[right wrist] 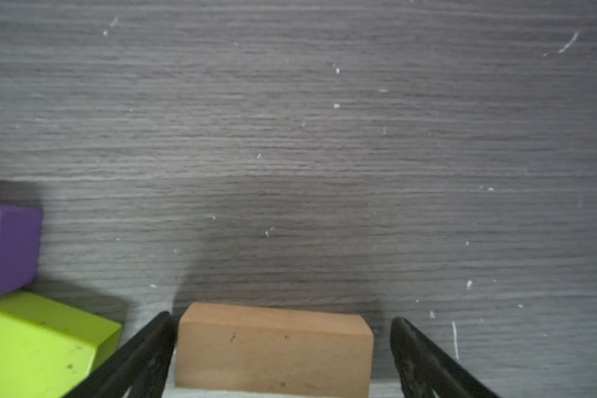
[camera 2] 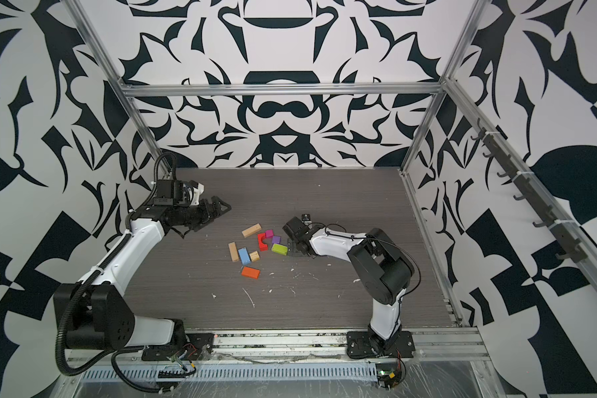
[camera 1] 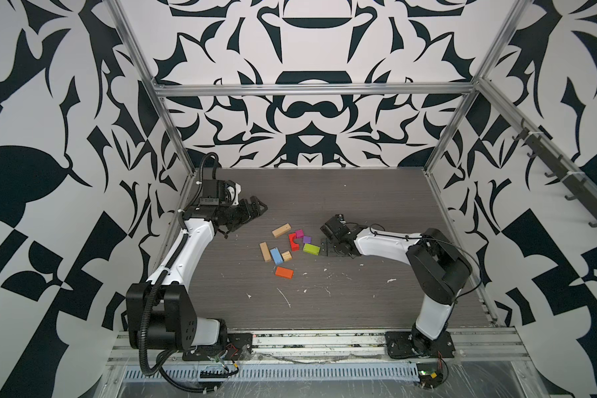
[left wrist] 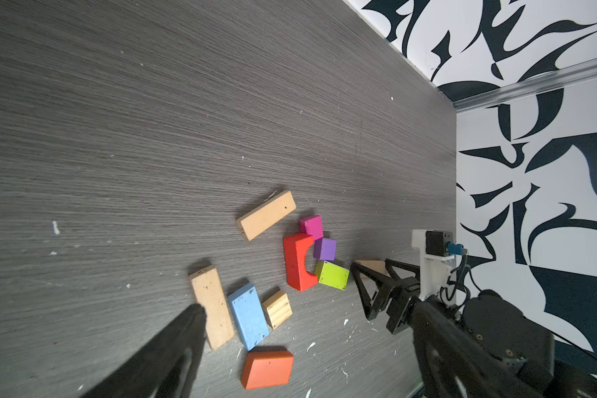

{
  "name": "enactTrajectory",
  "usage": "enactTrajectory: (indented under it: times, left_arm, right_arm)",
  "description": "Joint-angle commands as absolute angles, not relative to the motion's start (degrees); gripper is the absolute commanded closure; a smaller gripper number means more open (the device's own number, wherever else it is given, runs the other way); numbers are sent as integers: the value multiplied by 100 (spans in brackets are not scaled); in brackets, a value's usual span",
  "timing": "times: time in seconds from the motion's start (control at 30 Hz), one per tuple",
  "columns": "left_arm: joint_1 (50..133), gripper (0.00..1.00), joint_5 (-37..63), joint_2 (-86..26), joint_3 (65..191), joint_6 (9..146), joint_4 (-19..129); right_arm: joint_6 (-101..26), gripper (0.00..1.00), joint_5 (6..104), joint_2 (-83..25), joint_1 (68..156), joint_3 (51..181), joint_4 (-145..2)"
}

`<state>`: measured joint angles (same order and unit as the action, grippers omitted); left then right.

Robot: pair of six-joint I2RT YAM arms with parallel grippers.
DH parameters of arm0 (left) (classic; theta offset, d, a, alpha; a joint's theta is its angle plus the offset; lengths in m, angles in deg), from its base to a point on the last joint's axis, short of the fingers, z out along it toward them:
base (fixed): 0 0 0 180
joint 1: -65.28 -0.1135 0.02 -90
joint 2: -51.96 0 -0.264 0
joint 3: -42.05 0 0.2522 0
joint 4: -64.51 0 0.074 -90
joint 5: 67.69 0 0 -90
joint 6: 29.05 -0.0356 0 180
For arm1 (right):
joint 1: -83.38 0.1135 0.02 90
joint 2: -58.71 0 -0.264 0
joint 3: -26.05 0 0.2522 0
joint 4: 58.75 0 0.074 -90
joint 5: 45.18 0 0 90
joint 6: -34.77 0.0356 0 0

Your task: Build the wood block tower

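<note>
The wood blocks lie loose and unstacked mid-table: two tan planks point(camera 1: 281, 230) point(camera 1: 265, 252), a blue piece point(camera 1: 276, 256), a tan cube point(camera 1: 286, 256), an orange piece point(camera 1: 284, 272), a red arch point(camera 1: 293, 241), magenta point(camera 1: 299, 234), purple point(camera 1: 306, 239) and lime point(camera 1: 311, 248) pieces. My right gripper point(camera 1: 328, 248) point(right wrist: 281, 318) is low at the table, just right of the lime piece. Its jaws are open around another tan block point(right wrist: 273, 348), with a gap at one finger. My left gripper point(camera 1: 257, 210) point(left wrist: 307, 310) hovers open and empty, up and left of the blocks.
The dark wood-grain table point(camera 1: 324, 303) carries small white flecks. Patterned walls and an aluminium frame point(camera 1: 311, 89) close in the back and sides. Both arm bases sit on the front rail point(camera 1: 324, 339).
</note>
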<state>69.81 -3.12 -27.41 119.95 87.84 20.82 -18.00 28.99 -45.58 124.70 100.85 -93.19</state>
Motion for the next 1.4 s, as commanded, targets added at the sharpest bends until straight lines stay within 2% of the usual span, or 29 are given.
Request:
enactTrajectory:
  times: [0.0, 0.6, 0.8, 0.97, 1.37]
  left_arm:
    - [7001, 4, -215, -2788, 12045, 8645, 1779]
    - [7003, 3, -62, -2883, 12142, 8547, 1596]
    - [7002, 3, -216, -2934, 12166, 8564, 1578]
    - [6994, 3, -362, -2964, 12164, 8608, 1597]
    - [6994, 2, -414, -2762, 12251, 8596, 1235]
  right_arm:
    - [-2054, 1, 2936, -4411, 12460, 10258, -9534]
    - [-3158, 0, 3313, -4027, 12469, 10896, -9836]
    - [-3478, 4, 3843, -4139, 12521, 11302, -9886]
    - [-3856, 5, 4243, -4433, 12685, 11770, -9799]
    - [-4249, 3, 4203, -5830, 13049, 13597, -10158]
